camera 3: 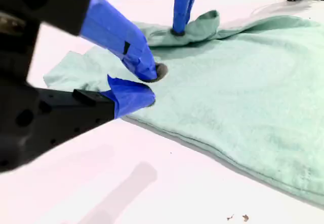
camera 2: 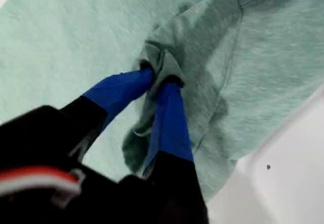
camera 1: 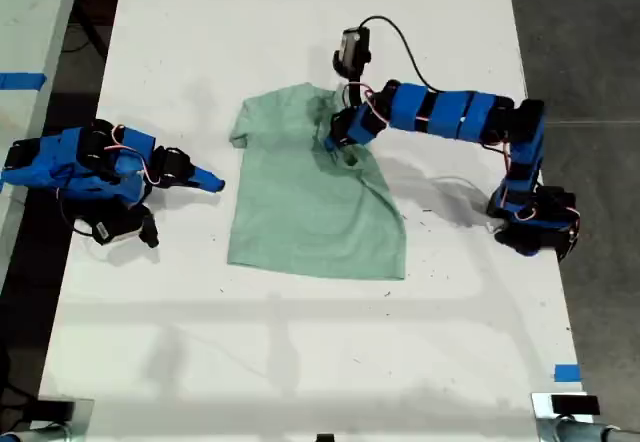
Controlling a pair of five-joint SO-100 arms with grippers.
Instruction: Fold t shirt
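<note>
The pale mint-green t shirt point(camera 1: 310, 212) lies on the white table point(camera 1: 300, 342), its upper part toward the exterior view's right bunched and folded over. My first gripper point(camera 1: 338, 142) reaches in from the exterior view's right and is shut on a pinch of t shirt point(camera 2: 76, 31) cloth, which puckers between the blue fingertips point(camera 2: 144, 77) of the gripper point(camera 2: 159, 79). My second gripper point(camera 1: 212, 182) rests low at the exterior view's left, just short of the shirt's edge. Its blue jaws stand slightly apart with nothing between them point(camera 3: 149, 84); the t shirt point(camera 3: 243, 92) spreads beyond, with my first gripper point(camera 3: 178, 29) on it.
A strip of blue tape point(camera 1: 566, 372) marks the table near the exterior view's lower right. Another table with blue tape point(camera 1: 20, 80) stands off the exterior view's left. Dark floor point(camera 1: 590, 42) lies past the table's edge on the exterior view's right. A black cable point(camera 1: 400, 37) loops above the first arm.
</note>
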